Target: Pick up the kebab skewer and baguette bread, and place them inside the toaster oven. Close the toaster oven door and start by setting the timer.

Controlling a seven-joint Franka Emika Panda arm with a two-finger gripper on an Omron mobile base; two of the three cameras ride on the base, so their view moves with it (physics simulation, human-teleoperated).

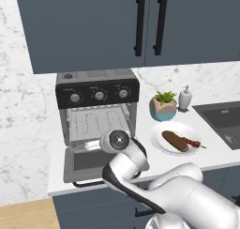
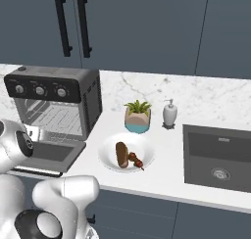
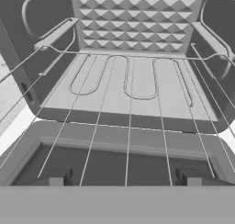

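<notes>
The gripper is hanging low over the toaster oven door, which is lying open and flat; its two tips are standing apart and holding nothing; it is looking into the toaster oven at the bare wire rack. The baguette bread and the kebab skewer are lying side by side on the white plate, off to the arm's right on the counter; the loaf's long side is pointing away from the robot.
</notes>
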